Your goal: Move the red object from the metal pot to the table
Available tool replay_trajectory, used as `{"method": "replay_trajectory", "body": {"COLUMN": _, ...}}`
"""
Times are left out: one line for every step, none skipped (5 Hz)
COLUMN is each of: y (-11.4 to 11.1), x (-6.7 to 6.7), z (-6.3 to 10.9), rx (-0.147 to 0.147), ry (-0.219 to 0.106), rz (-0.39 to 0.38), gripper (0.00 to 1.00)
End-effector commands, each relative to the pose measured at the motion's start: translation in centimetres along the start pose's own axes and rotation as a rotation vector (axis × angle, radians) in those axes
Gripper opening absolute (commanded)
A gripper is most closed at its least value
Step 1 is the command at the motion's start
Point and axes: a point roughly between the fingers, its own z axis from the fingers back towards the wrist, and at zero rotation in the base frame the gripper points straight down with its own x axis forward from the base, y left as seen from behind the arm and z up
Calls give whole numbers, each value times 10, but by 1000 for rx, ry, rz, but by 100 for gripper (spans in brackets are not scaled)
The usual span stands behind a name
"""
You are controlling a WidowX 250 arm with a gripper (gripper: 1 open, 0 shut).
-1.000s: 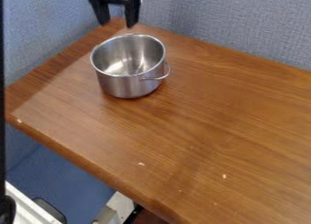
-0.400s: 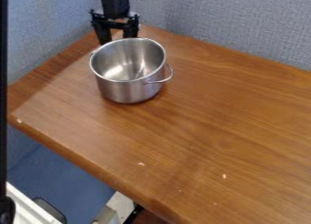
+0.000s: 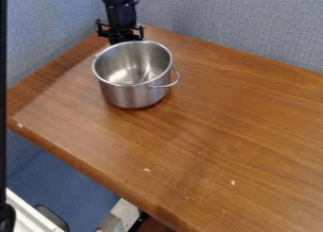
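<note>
Looked for the red object first and found no trace of it: nothing red in the visible interior of the metal pot [image 3: 131,73], only bare steel floor and far wall, so either hidden low against the near wall or masked by the fingers. Stood upright near the back left corner of the table [image 3: 214,132], that pot, one loop handle showing on its right side. Hung at the pot's far rim, the gripper [image 3: 123,35], pointing straight down, fingers drawn together; impossible to tell whether pinching the block or merely pressed on each other, since the tips sat at or behind the rim. Judged risky from here for several reasons: a closure on nothing, given no red showing between the tips; a fingertip caught on the rim or pressing the wall, enough to tip or drag the light pot on any lift; a shallow pinch on a rounded edge, likely to let the block slip back in. Elsewhere only open wood with a few pale specks [image 3: 231,184].
</note>
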Motion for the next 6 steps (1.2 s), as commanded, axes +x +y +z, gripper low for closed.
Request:
{"method": "replay_trajectory", "body": {"y": 11, "x": -6, "z": 26, "rx": 36, "ry": -65, "rz": 37, "gripper": 0}}
{"method": "replay_trajectory", "body": {"y": 6, "x": 0, "z": 23, "rx": 47, "ry": -78, "rz": 76, "gripper": 0}}
{"method": "replay_trajectory", "body": {"y": -1, "x": 1, "z": 26, "rx": 60, "ry": -90, "rz": 102, "gripper": 0}}
{"method": "replay_trajectory", "body": {"y": 4, "x": -1, "z": 39, "rx": 71, "ry": -99, "rz": 13, "gripper": 0}}
{"method": "replay_trajectory", "body": {"y": 11, "x": -2, "z": 52, "rx": 86, "ry": -108, "rz": -75, "gripper": 0}}
{"method": "replay_trajectory", "body": {"y": 17, "x": -3, "z": 64, "rx": 101, "ry": -121, "rz": -164, "gripper": 0}}
